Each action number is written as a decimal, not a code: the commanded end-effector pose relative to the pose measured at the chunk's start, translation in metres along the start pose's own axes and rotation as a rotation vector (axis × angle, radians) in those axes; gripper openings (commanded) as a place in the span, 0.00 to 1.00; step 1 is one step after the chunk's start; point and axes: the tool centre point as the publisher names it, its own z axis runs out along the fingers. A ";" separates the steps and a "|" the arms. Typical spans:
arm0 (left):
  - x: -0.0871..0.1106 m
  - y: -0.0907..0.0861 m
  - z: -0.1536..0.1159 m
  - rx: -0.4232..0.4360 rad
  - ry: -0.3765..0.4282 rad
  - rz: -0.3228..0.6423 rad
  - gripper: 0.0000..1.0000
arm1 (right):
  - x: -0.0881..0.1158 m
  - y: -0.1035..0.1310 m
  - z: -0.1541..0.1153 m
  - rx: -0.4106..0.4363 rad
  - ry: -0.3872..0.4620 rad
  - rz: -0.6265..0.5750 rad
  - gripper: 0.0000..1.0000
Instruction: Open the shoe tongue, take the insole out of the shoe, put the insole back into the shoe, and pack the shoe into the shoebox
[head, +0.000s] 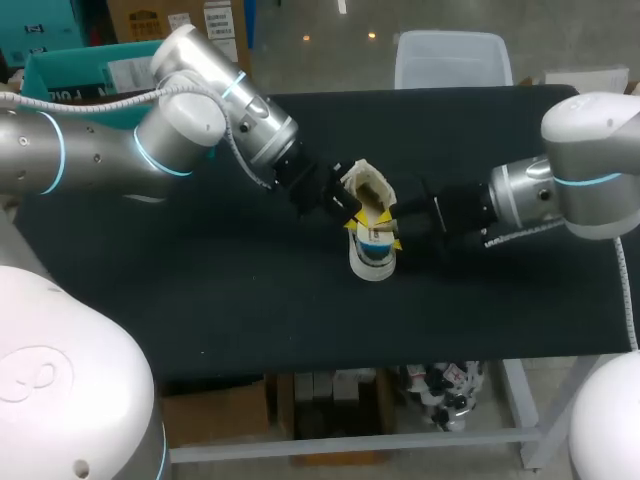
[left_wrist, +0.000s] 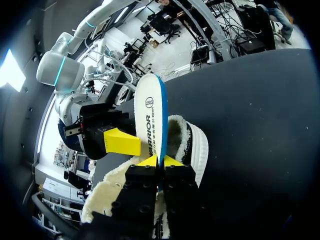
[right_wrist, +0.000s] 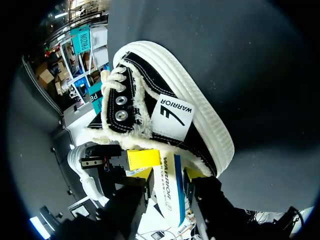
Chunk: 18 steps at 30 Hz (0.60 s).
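Just right of centre in the head frame, a black, fleece-lined sneaker (head: 371, 262) with a white rubber sole sits on the dark desk (head: 200, 300). Both arms meet over it, one from the frame's left and one from its right. The left claw (left_wrist: 160, 161) is clamped on the blue edge of the white insole (left_wrist: 150, 117), which stands on edge at the sneaker's fleecy opening. The right claw (right_wrist: 167, 175) is at the same insole, close against it. It does not grip it yet.
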 end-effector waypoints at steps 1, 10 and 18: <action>0.002 -0.001 0.004 -0.001 -0.012 0.001 0.00 | -0.005 -0.007 -0.003 -0.013 0.015 -0.002 0.33; 0.003 -0.005 0.006 0.004 0.000 -0.002 0.00 | -0.004 -0.005 0.009 0.030 0.028 -0.017 0.00; -0.005 -0.026 -0.003 -0.002 0.006 0.049 0.40 | -0.001 -0.009 0.006 0.016 0.028 -0.040 0.00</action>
